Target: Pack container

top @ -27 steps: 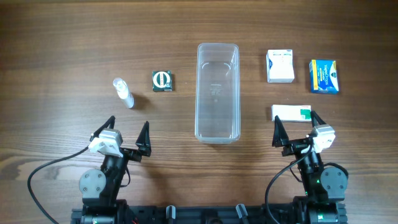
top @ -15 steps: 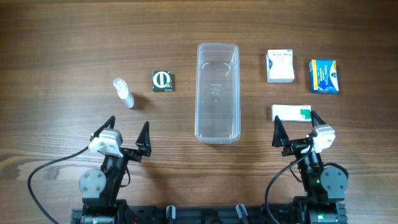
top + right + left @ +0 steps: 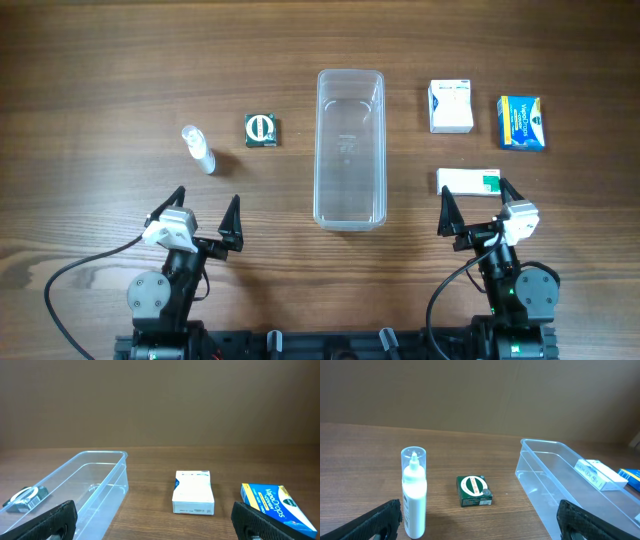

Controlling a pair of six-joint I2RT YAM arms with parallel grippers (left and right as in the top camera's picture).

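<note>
Overhead: the long, clear plastic rectangular container [image 3: 350, 148] lies empty at the centre of the wooden surface [image 3: 100, 80], within both arms' reach. The left end effector [image 3: 206, 202] and right end effector [image 3: 473, 192] are spread wide, holding nothing.
Left wrist: white capped bottle [image 3: 413, 495] and green square box [image 3: 474, 491] await packing.
Right wrist: white carton [image 3: 193, 492] and blue carton [image 3: 270, 502] likewise.

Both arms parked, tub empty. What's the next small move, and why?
Probably ease the right gripper forward and down over the white-and-green box. The container holds nothing yet. The right gripper is open and holds nothing, as is the left gripper. That box lies just ahead of the right fingers, nearer to a gripper than any other item on the table.
</note>
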